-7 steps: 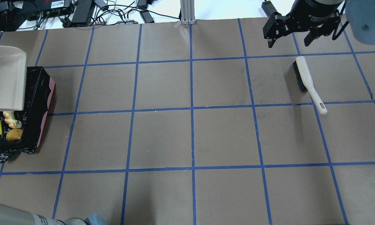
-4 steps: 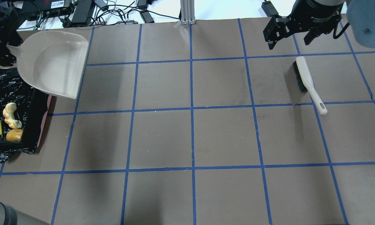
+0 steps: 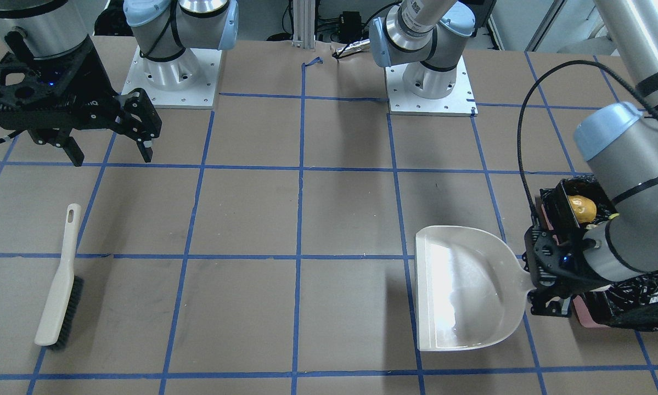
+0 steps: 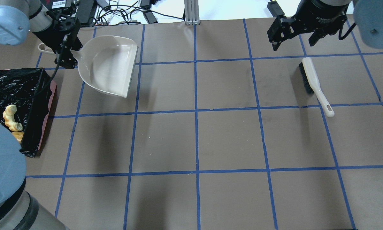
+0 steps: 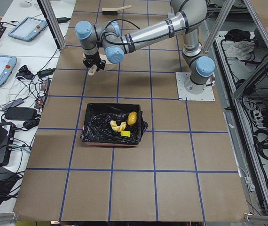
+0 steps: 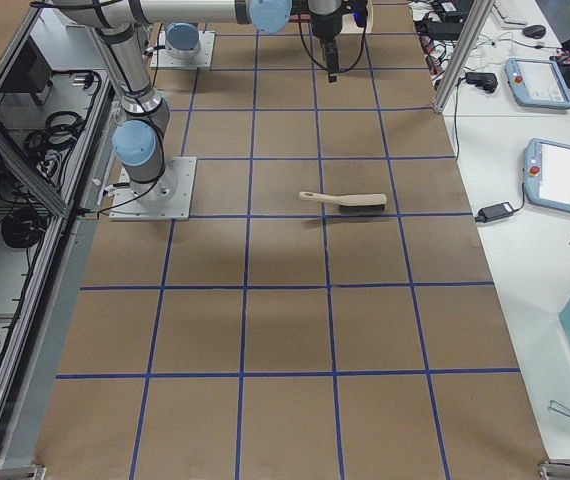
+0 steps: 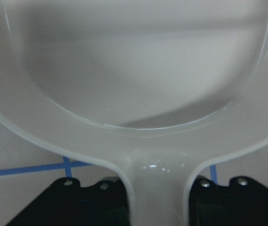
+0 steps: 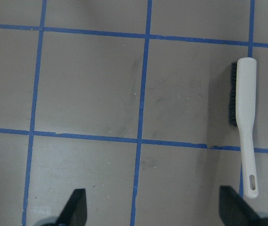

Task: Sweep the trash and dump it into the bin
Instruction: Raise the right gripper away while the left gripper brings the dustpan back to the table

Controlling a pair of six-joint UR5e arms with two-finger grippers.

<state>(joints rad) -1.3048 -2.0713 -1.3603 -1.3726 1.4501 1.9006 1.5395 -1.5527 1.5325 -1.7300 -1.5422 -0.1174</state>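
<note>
The bin (image 4: 25, 92), a box lined with a black bag, stands at the table's left edge. In the exterior left view it (image 5: 94, 132) holds the orange-brown potato piece (image 5: 132, 118), the cream crescent (image 5: 117, 125) and the yellow wedge (image 5: 125, 134). The crescent (image 4: 11, 118) also shows from overhead. My left gripper (image 4: 63, 51) is shut on the handle of the empty beige dustpan (image 4: 110, 68), held level to the right of the bin. The handle (image 7: 156, 188) runs between its fingers. My right gripper (image 4: 293, 35) is open and empty, above the far end of the brush (image 4: 312, 81).
The beige hand brush (image 3: 60, 291) with black bristles lies flat on the brown paper on the robot's right side, and shows in the right wrist view (image 8: 245, 117). Cables and power bricks (image 4: 82, 12) lie beyond the table's far edge. My left arm's elbow (image 4: 3, 179) overhangs the bin's near end.
My left gripper has swung the dustpan off the bin and to the right, over the table. The three trash pieces stay in the bin. The right arm and brush have not moved.
</note>
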